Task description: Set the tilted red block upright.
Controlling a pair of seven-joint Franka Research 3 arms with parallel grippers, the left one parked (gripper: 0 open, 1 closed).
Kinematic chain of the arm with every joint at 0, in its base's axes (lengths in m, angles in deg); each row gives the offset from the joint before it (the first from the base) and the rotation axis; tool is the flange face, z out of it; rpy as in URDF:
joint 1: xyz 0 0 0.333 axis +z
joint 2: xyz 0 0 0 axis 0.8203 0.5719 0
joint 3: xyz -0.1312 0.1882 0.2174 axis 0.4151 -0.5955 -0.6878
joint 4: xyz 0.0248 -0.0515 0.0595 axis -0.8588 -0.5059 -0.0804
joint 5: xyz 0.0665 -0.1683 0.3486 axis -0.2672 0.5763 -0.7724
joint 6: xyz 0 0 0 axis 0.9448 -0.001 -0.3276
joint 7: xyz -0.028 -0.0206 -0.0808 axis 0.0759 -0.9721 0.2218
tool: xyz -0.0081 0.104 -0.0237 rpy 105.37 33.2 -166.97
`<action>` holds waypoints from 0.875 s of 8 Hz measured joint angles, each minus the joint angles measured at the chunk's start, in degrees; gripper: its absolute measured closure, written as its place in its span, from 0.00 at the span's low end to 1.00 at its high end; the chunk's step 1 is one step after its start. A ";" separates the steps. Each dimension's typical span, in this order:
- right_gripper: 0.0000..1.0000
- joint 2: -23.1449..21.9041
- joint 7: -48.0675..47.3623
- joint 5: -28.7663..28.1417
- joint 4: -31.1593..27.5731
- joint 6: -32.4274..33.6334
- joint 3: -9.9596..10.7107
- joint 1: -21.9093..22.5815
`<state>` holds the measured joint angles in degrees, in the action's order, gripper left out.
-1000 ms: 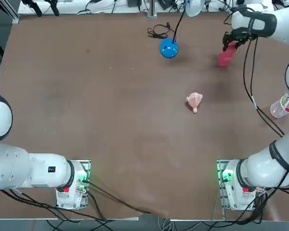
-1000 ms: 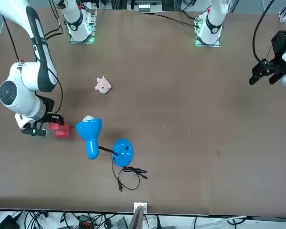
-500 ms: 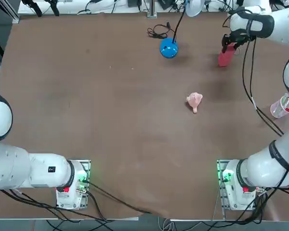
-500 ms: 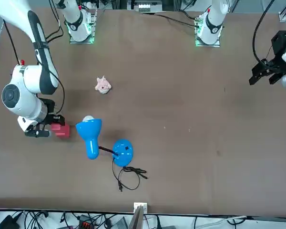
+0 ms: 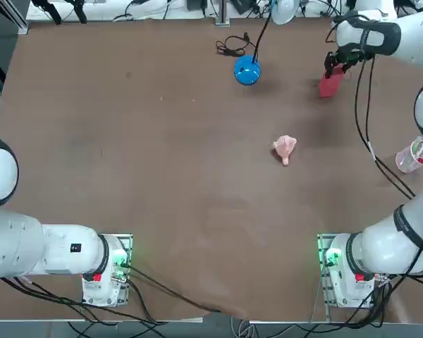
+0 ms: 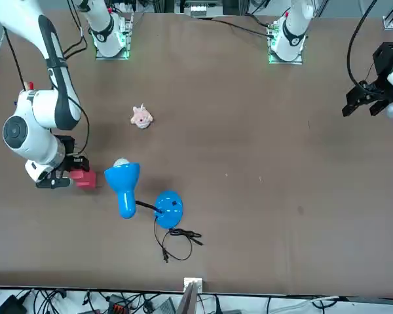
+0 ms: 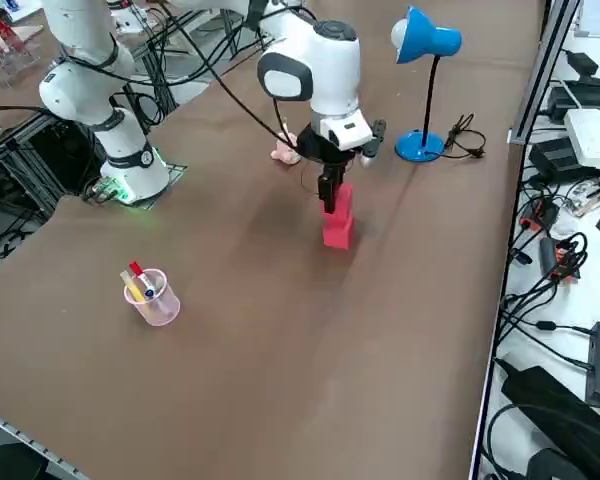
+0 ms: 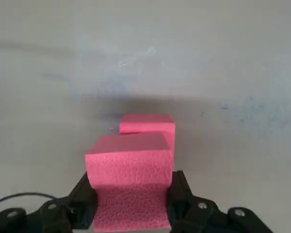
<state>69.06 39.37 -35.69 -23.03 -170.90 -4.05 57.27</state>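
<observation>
Two fingers (image 8: 82, 201) of the right gripper (image 7: 329, 195) are clamped on the red block (image 7: 338, 222), upper right of the top view, standing on the table (image 5: 162, 176).

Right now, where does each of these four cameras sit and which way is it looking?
Top view: overhead, looking down; both arm bases at the bottom.
Front view: across the table, facing the robot; the right tool grips the red block.
Right side view: raised at the robot's right, looking diagonally; blue lamp behind.
Right wrist view: on the wrist, looking past its fingers.
All four share the red block.
</observation>
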 joint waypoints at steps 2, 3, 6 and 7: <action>0.28 0.45 0.12 0.00 0.01 -0.57 0.05 -0.16; 0.28 0.46 0.12 0.00 0.03 -0.64 0.05 -0.20; 0.28 0.48 0.12 0.00 0.45 -0.72 0.11 -0.56; 0.28 0.56 0.12 0.00 0.47 -0.76 0.21 -0.67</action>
<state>69.62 39.49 -35.69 -22.56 -171.66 -3.84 56.60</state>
